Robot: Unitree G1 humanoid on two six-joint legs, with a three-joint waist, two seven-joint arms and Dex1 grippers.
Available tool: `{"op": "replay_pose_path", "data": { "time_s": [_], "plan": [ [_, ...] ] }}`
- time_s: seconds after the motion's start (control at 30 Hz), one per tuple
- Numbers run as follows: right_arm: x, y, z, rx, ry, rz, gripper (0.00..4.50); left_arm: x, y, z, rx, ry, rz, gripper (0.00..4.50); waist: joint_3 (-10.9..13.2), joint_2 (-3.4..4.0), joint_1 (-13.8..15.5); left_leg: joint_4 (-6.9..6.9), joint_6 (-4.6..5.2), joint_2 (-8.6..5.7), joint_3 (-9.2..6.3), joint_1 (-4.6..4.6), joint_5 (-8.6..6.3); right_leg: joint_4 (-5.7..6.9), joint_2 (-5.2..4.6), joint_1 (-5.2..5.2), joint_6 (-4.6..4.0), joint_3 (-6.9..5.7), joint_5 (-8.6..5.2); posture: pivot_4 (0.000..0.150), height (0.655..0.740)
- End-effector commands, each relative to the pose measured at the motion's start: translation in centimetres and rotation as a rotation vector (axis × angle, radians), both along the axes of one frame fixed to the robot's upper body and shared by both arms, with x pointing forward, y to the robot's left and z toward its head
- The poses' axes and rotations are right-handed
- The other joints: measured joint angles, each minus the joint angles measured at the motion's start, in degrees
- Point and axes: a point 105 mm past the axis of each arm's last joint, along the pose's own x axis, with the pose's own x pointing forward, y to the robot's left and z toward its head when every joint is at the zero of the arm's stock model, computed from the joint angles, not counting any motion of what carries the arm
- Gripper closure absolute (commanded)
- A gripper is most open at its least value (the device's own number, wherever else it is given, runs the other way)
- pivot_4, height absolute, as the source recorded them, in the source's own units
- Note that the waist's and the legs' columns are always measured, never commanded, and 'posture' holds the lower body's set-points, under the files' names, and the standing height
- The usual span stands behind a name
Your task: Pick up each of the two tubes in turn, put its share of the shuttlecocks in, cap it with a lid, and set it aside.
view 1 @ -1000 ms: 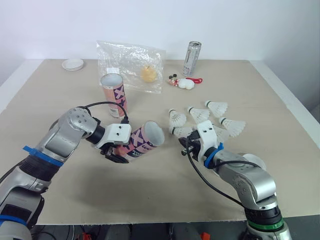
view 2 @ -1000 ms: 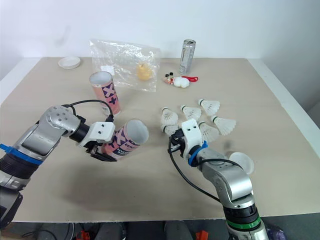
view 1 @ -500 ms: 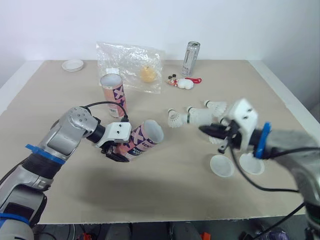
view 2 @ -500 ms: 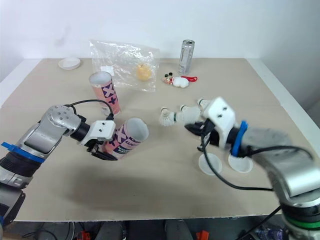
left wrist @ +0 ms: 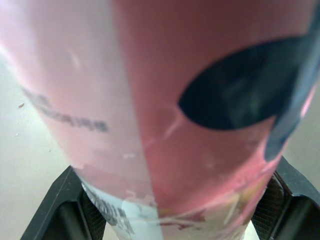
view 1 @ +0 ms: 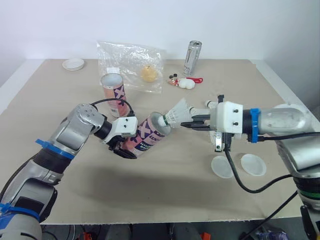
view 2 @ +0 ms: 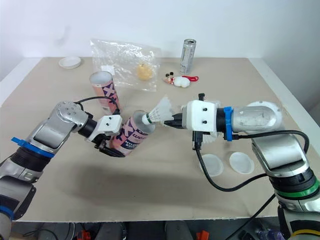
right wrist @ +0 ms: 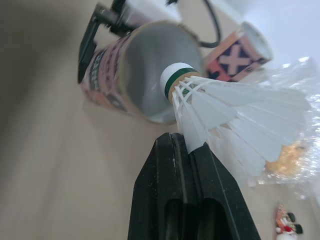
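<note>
Pink tube [view 1: 147, 139] held tilted over the middle of the beige surface [view 1: 150, 195], shuttlecock [view 1: 176, 113] at its mouth.
The left fingers [left wrist: 62, 210] clamp the tube's lower body from both sides; the second tube [view 1: 114, 92] stands upright behind. The right fingers [right wrist: 170, 200], pressed nearly together, pinch the shuttlecock's feathers, its cork at the open mouth.

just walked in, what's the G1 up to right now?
The left gripper holds a pink tube tilted above the table, open mouth toward the right arm. The right gripper pinches a shuttlecock by its feathers, with the cork end at the tube's mouth and not yet inside. A second tube stands upright farther back, uncapped. Two white lids lie flat on the table under the right arm.
</note>
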Motion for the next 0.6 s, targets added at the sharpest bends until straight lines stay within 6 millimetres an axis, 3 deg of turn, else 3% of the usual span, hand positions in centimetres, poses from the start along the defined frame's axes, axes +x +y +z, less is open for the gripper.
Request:
{"op": "replay_pose_path", "data": {
  "time_s": [0.03,0.17,0.27,0.43,0.5,0.6],
  "plan": [
    [-0.3,1.4,0.9,-0.023,-0.075,0.076,4.47,0.0,-0.3,1.0,-0.014,-0.032,-0.011,1.25,0.0,0.0,-0.1,0.0,0.0,0.0,0.0,0.01,0.0,0.03,0.0,-0.01,0.0,0.0,-0.01,0.15,0.74],
    [-0.1,2.6,0.9,-0.04,-0.096,0.116,4.47,-0.1,-0.3,0.8,-0.013,-0.034,-0.008,1.25,0.0,0.01,-0.1,0.01,0.0,0.01,-0.01,0.02,0.0,0.08,0.02,-0.03,-0.01,0.0,0.01,0.15,0.74],
    [-0.3,3.3,1.5,-0.021,-0.092,0.141,3.54,-0.1,0.0,0.6,-0.007,-0.032,0.002,1.25,0.0,0.01,0.0,0.04,0.0,0.01,-0.01,0.01,0.0,0.08,0.01,-0.01,-0.01,-0.01,0.01,0.15,0.74],
    [-0.7,3.5,2.1,0.014,-0.074,0.151,1.09,-0.1,0.2,0.5,-0.005,-0.033,0.009,1.25,0.0,0.01,0.0,0.03,0.0,0.01,-0.02,0.0,0.0,0.09,0.0,-0.01,-0.03,-0.01,0.01,0.15,0.74],
    [-0.8,3.4,3.5,0.184,0.016,0.117,0.19,-0.1,0.3,0.4,-0.002,-0.033,0.013,1.25,0.0,0.01,0.0,0.03,0.0,0.01,-0.02,0.0,0.0,0.09,0.0,-0.01,-0.03,-0.01,0.01,0.15,0.74],
    [1.0,1.3,4.6,0.446,0.191,-0.048,0.09,-0.1,0.9,0.3,0.009,-0.035,0.02,1.25,0.0,0.0,0.0,0.04,0.0,0.01,-0.06,0.0,0.0,0.13,0.02,-0.01,-0.09,-0.02,0.05,0.15,0.74]
  ]
}}
